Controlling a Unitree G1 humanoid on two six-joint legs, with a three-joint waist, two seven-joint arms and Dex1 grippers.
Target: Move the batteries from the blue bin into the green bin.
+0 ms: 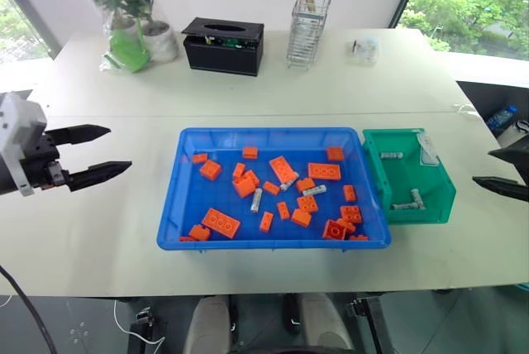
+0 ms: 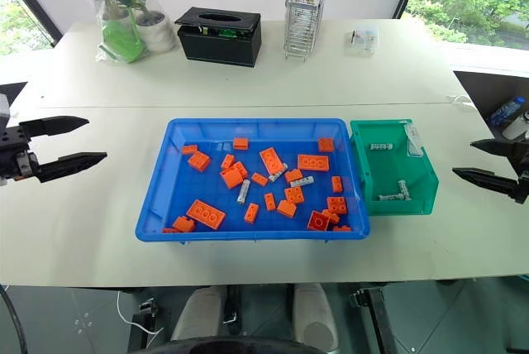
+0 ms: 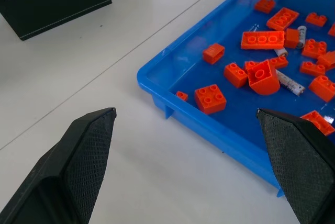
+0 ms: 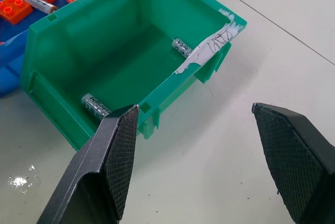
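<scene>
3 batteries (image 1: 256,199) lie among orange bricks (image 1: 221,222) in the blue bin (image 1: 273,244); the green bin (image 1: 376,174) holds 3. Left gripper (image 1: 99,150) and right gripper (image 2: 481,162) hover wide, empty.

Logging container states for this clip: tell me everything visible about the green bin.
The green bin is a small, deep, teal-green plastic container, squarish with sloping walls, standing upright on the white table, close beside the blue bin on the robot's right. A strip of white tape with handwriting runs over one rim. Inside lie batteries: one near the far wall, two more at the near end. The open right hand hovers just outside it, apart from the wall.
</scene>
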